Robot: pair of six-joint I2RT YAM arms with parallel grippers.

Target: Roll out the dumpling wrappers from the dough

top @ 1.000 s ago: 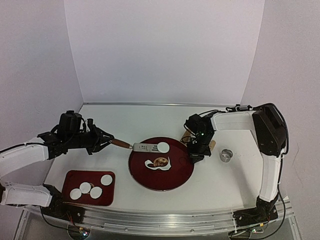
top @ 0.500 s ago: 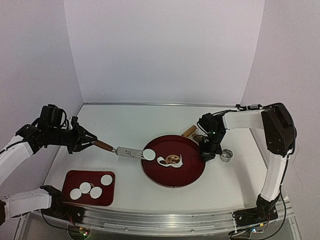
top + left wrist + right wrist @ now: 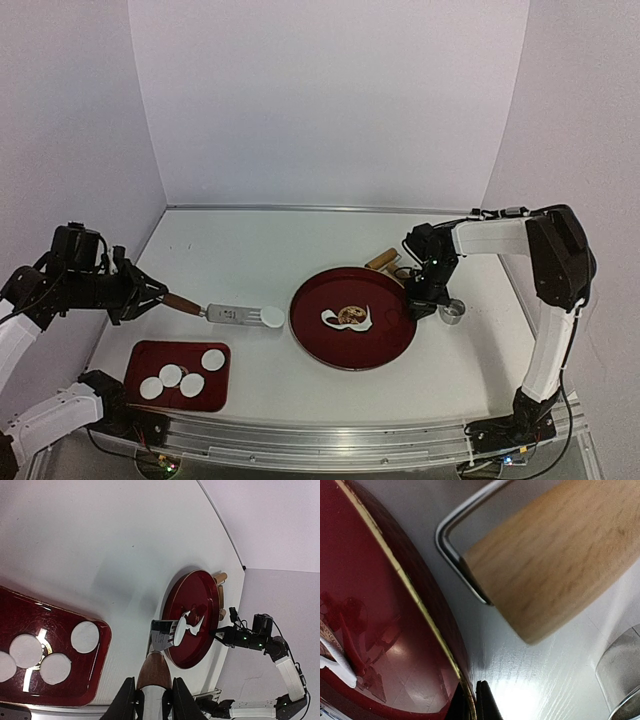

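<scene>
My left gripper [image 3: 152,295] [image 3: 154,700] is shut on the brown wooden handle of a spatula [image 3: 205,309] [image 3: 154,670]. One of the dumpling wrappers [image 3: 272,317] [image 3: 178,630], a round white disc, lies on the tip of its metal blade, above the table just left of the round red plate [image 3: 310,335] [image 3: 200,587]. A white and brown printed design decorates the plate. My right gripper [image 3: 411,308] [image 3: 471,702] is shut on the plate's right rim [image 3: 415,600]. Several wrappers [image 3: 191,384] [image 3: 85,636] lie on a red rectangular tray [image 3: 150,355] [image 3: 55,625].
A wooden rolling pin [image 3: 380,260] [image 3: 555,555] with a wire frame lies just behind the plate's right side. A small metal ring [image 3: 452,312] [image 3: 620,680] stands on the table right of my right gripper. The tray sits at the front left, near the table's edge.
My left arm has drawn back to the left, carrying the wrapper on the spatula off the plate. My right gripper has pulled the plate to the right, up to the metal ring.
</scene>
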